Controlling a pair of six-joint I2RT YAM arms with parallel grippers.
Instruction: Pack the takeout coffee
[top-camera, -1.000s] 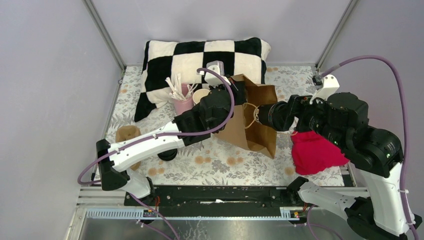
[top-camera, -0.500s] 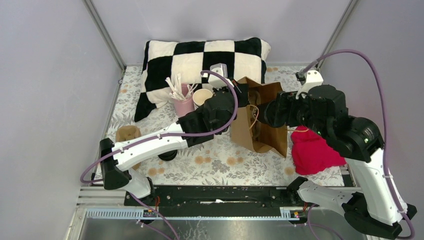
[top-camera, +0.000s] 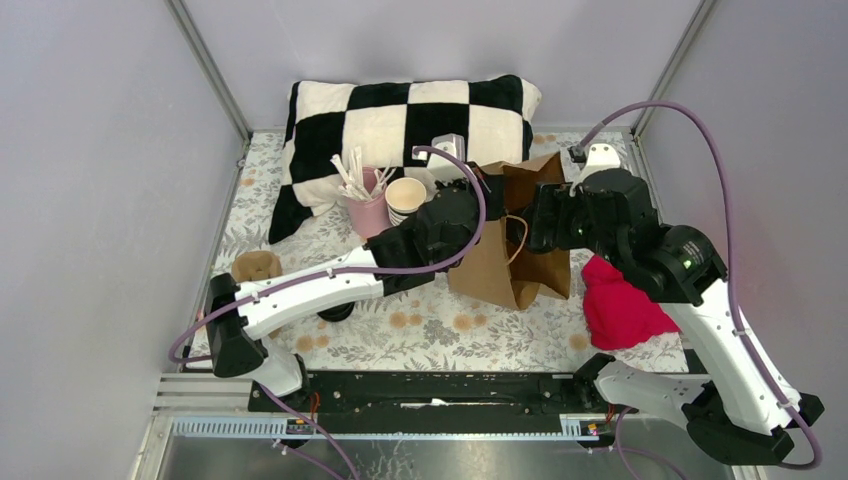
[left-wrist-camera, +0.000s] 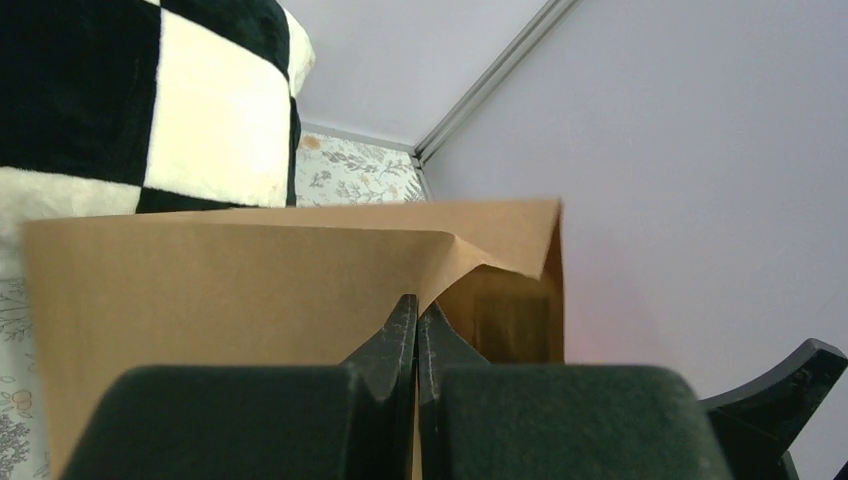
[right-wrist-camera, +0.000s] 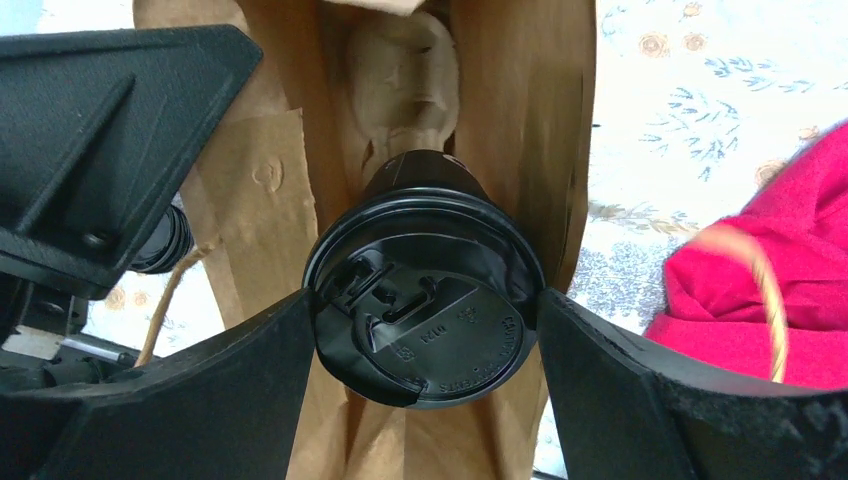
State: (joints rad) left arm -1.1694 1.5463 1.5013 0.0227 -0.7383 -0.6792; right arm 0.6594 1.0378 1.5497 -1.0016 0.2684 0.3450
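The takeout coffee (right-wrist-camera: 430, 320), a black cup with a round black lid, sits between my right gripper's (right-wrist-camera: 425, 297) fingers, which are shut on the lid's rim. It hangs in the open mouth of the brown paper bag (right-wrist-camera: 500, 110), lid towards the camera. In the top view my right gripper (top-camera: 535, 215) is over the bag (top-camera: 505, 270) and hides the cup. My left gripper (left-wrist-camera: 417, 320) is shut on the bag's rim (left-wrist-camera: 220, 290) and holds the near wall up; it also shows in the top view (top-camera: 478, 185).
A checkered pillow (top-camera: 400, 120) lies at the back. A pink cup of stirrers (top-camera: 365, 205) and a stack of lidless cups (top-camera: 405, 197) stand left of the bag. A red cloth (top-camera: 620, 305) lies right of it. A moulded beige cup carrier lies inside the bag.
My right arm has swung left and back, bringing the cup over the bag's mouth. The bag now stands more upright. My left gripper has shifted slightly right with the rim.
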